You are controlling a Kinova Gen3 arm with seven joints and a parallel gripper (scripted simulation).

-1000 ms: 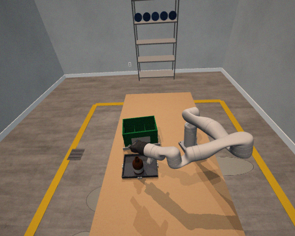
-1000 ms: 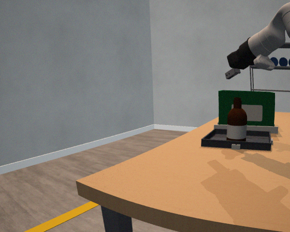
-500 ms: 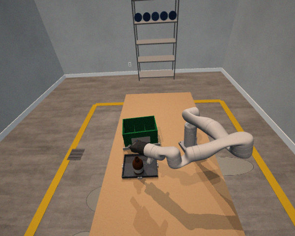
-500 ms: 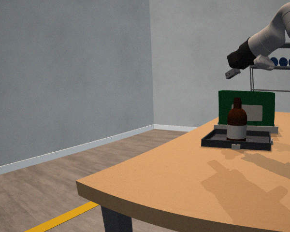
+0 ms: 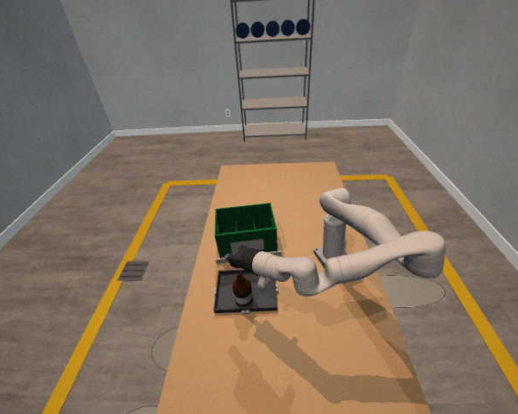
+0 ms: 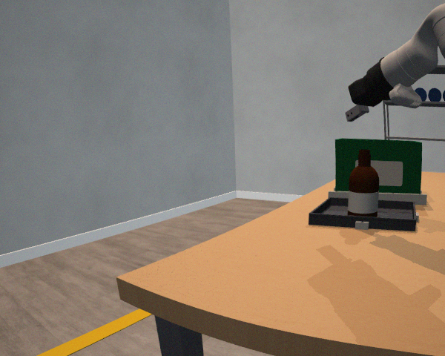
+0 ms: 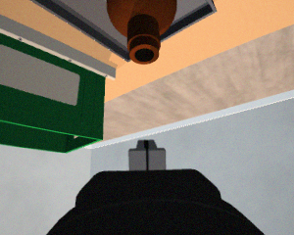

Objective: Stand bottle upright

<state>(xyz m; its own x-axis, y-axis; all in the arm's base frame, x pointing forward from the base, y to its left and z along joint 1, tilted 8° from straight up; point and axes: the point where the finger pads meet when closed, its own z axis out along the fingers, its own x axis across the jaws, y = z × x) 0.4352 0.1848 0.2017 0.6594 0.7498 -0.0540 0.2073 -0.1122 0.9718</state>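
Observation:
The brown bottle with a pale label stands upright on the dark tray, a little left of its middle and towards its front wall in the top view. The tray lies level on the table. The green crate stands upright and level behind the tray. My gripper is shut with nothing between its fingers. It hangs above and behind the bottle, clear of bottle, tray and crate. The bottle's base is partly hidden by the tray's front wall in the exterior view.
A low grey strip runs between the crate and the tray. Small light blocks sit against the tray's sides. The table's left edge is close beside the crate and tray. A shelf rack stands far behind the table.

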